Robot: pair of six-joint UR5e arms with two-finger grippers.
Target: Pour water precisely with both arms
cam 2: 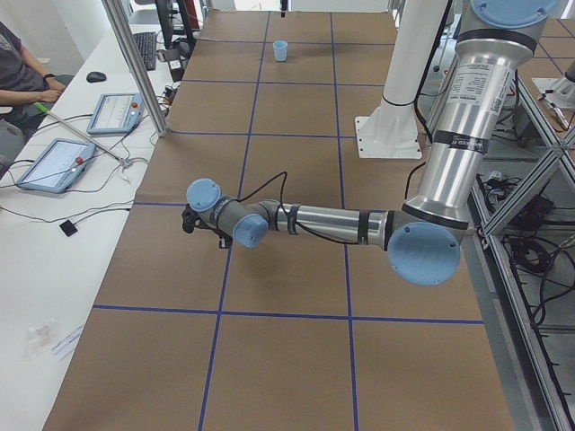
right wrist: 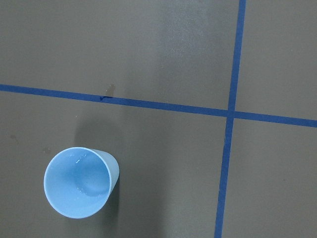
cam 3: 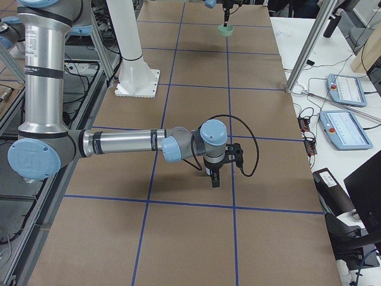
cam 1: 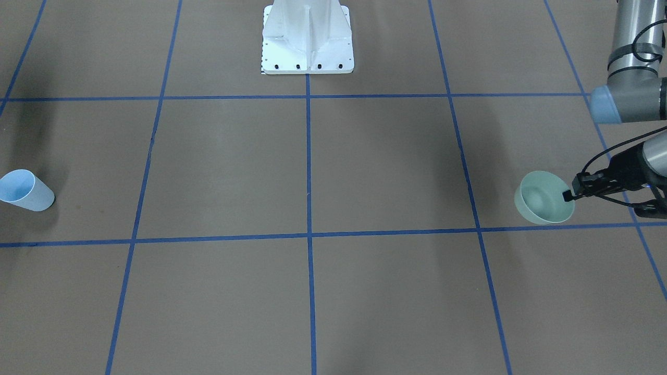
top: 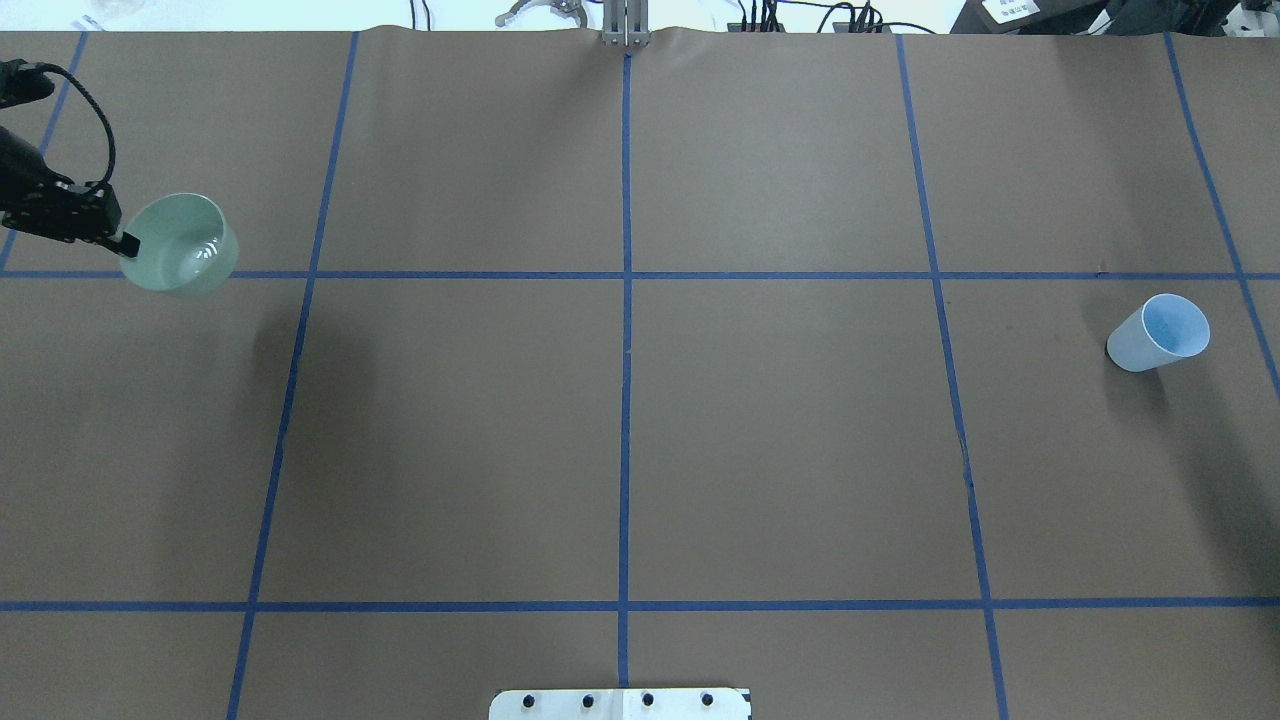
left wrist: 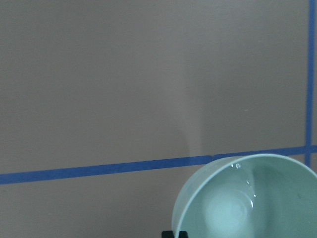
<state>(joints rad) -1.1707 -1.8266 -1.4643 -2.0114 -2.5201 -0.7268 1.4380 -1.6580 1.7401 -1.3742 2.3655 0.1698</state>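
Observation:
A pale green bowl (cam 1: 544, 200) (top: 182, 245) (left wrist: 247, 203) (cam 3: 226, 30) with glinting liquid inside is held above the table's end on my left side. My left gripper (cam 1: 568, 196) (top: 125, 242) is shut on the bowl's rim, and one black fingertip shows at the bottom edge of the left wrist view. A light blue cup (cam 1: 23, 190) (top: 1158, 333) (right wrist: 79, 182) (cam 2: 280, 51) stands upright and alone at the opposite end. My right gripper (cam 3: 214, 179) points down above that area. It shows in the exterior left and right views, but I cannot tell whether it is open or shut.
The white pedestal (cam 1: 307, 41) (top: 620, 705) stands at the middle of the robot's edge. Blue tape lines divide the brown table into squares. A person (cam 2: 18, 76) sits at a side bench with tablets (cam 2: 54, 162). Control pendants (cam 3: 345, 89) lie on that bench.

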